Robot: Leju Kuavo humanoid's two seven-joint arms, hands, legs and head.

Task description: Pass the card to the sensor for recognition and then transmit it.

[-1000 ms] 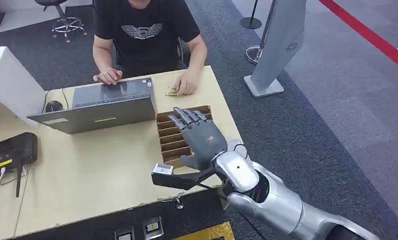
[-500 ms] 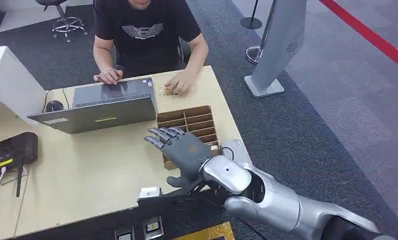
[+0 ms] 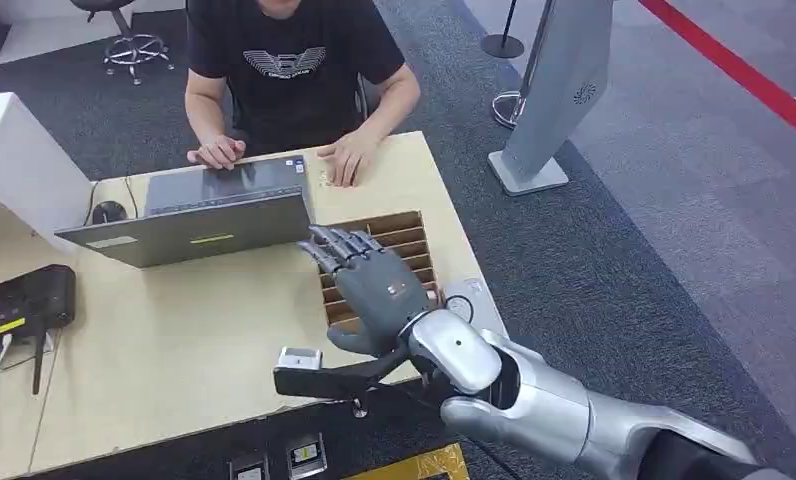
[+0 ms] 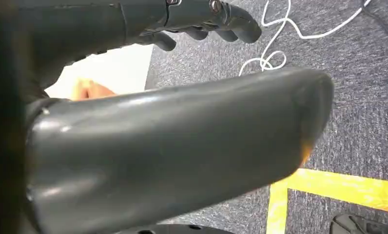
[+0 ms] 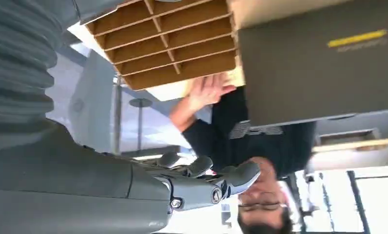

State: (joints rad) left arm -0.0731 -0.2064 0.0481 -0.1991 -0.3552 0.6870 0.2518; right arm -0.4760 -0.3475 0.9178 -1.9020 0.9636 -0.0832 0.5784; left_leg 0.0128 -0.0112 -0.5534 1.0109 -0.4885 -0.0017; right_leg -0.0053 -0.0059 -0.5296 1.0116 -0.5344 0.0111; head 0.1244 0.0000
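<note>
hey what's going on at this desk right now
A humanoid robot has its right hand raised over the near part of a wooden desk, above a wooden slotted organizer. The fingers are spread and nothing can be seen in the hand; no card is clearly visible near it. Across the desk a person in a black shirt sits with both hands by an open laptop. The left hand hangs low over grey carpet.
</note>
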